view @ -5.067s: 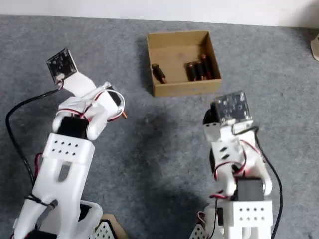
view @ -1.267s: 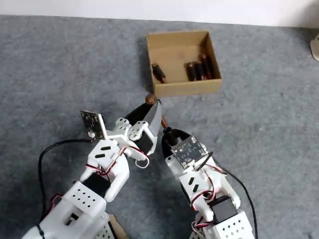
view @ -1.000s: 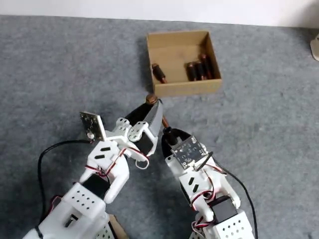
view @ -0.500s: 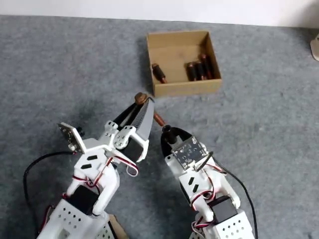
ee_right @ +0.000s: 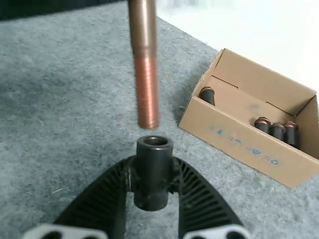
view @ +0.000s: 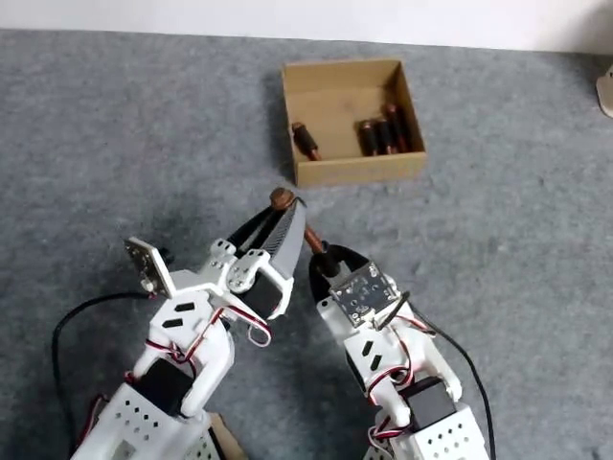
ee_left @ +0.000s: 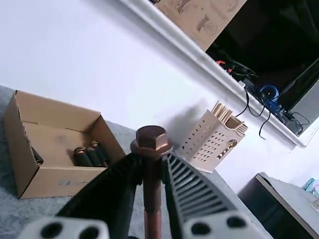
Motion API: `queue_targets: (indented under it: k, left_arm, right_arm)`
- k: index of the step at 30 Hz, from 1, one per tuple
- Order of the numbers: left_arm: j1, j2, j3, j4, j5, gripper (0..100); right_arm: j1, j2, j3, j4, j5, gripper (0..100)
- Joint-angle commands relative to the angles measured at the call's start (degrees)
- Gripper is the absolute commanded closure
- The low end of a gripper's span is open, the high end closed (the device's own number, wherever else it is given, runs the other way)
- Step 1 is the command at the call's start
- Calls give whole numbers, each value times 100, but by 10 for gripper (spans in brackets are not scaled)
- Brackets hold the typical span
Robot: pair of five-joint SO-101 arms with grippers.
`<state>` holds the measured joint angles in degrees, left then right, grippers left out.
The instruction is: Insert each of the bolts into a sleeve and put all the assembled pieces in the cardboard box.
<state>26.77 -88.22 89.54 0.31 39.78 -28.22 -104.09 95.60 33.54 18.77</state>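
Copper-coloured bolt [ee_left: 152, 184] held over a black sleeve [ee_right: 152, 172], near the cardboard box [view: 359, 171].
Left jaws pinch the bolt just under its hex head, shaft slanting down; right jaws pinch the sleeve upright, its mouth facing up. The bolt's threaded tip sits right above that mouth, a small gap between them. Both pieces are held off the box's front wall, toward its left corner, above the grey felt worktop [view: 498, 249]. Inside the box lie four assembled pieces: three [view: 383, 134] side by side toward its right wall, one [view: 305, 141] near its left wall.
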Motion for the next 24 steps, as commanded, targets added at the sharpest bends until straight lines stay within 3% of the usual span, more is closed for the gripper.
queue_targets:
  k: [1, 24]
  left_arm:
    - [66, 4, -84, -18, 9, 995]
    - [48, 13, 92, -158, -387, 995]
  right_arm:
    - [-22, -101, 259, -154, -35, 994]
    - [-22, -101, 242, -145, -53, 994]
